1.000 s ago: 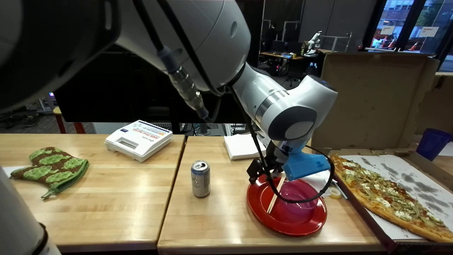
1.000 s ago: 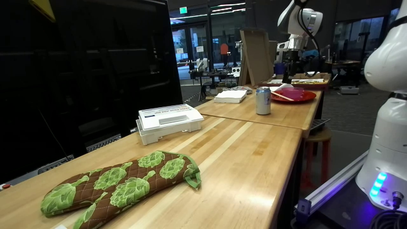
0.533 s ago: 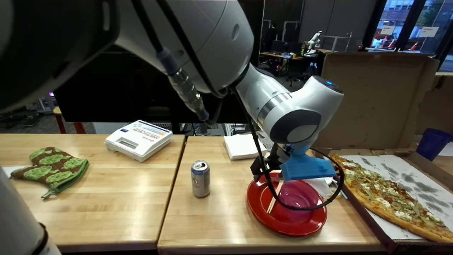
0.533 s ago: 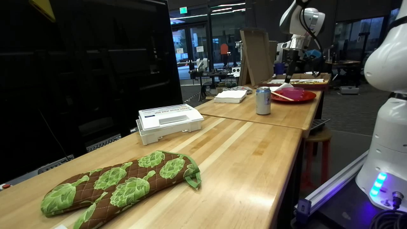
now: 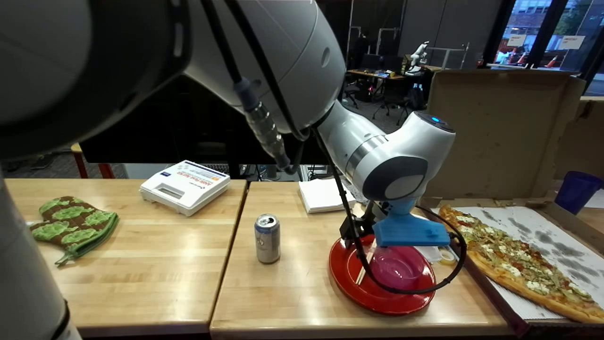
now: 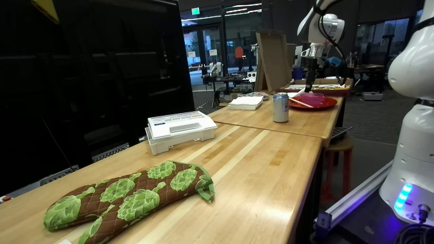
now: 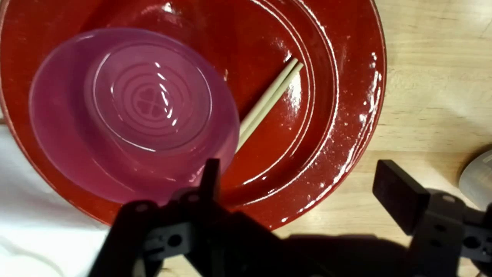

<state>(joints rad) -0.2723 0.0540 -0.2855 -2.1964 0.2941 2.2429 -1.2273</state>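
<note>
The hand [image 7: 300, 181] hangs over the rim of a round red plate [image 7: 357, 130]. Its fingers are spread wide apart, and it has hold of nothing. The pink bowl [image 7: 152, 96] sits on the plate, ahead of the hand and off to one side. In the wrist view one finger covers a bit of the bowl's edge, so most of the bowl lies outside the gap. It is hard to tell if the finger and the bowl touch. The bowl is round, so it is not longer one way. The chopsticks [image 7: 269, 102] are long and thin: they slant away ahead of the gap, and the bowl hides one end in that view. The second finger is out past the plate, on the side of a silver can [image 7: 478, 179]. This is the only hand close by.

The tabletop [image 5: 292, 293] below the hand is shiny light wood. White paper [image 7: 42, 215] lies next to the plate, on the bowl's side of the hand. The pizza [image 5: 524, 262], in its box [image 5: 495, 137], is across the hand from the can. Past the can are a white case [image 5: 186, 186] and a leafy oven mitt [image 6: 135, 196], far from the hand.
</note>
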